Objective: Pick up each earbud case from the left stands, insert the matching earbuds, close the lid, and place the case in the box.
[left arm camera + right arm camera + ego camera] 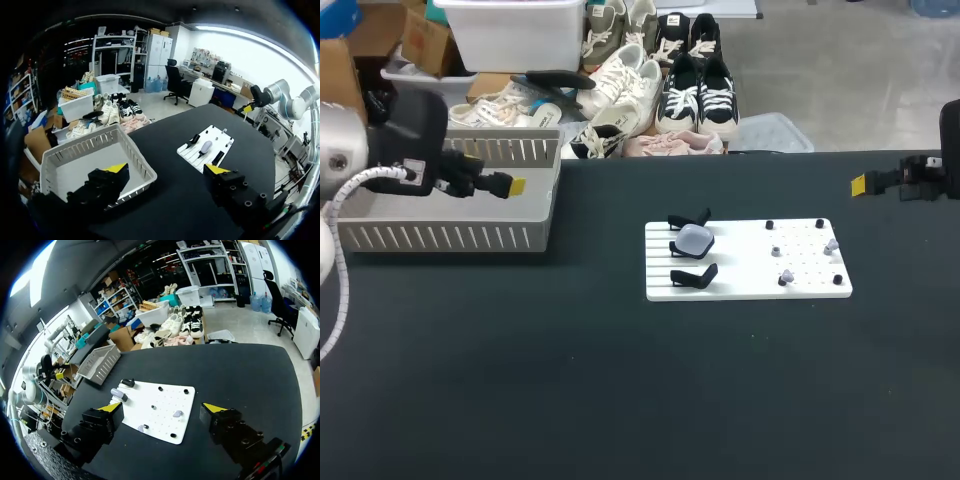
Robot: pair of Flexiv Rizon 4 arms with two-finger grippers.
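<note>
A white board (740, 285) lies mid-table. On its left side a translucent earbud case (694, 239) rests between two empty black stands (688, 220) (693, 276). Small pale earbuds (831, 244) (786, 275) sit among black pegs on its right side. My left gripper (515, 186) hangs open and empty over the white slotted basket (450, 235). My right gripper (858, 184) stays open and empty near the table's right edge. From the left wrist, the gripper (166, 169) faces the case (205, 146). From the right wrist, the gripper (161, 407) faces the board (150, 417) and case (117, 394).
The basket (135, 155) stands at the table's back left and looks empty. The black tabletop stretches bare in front of the board and between board and basket. The basket (98, 361) lies beyond the board as seen from the right wrist.
</note>
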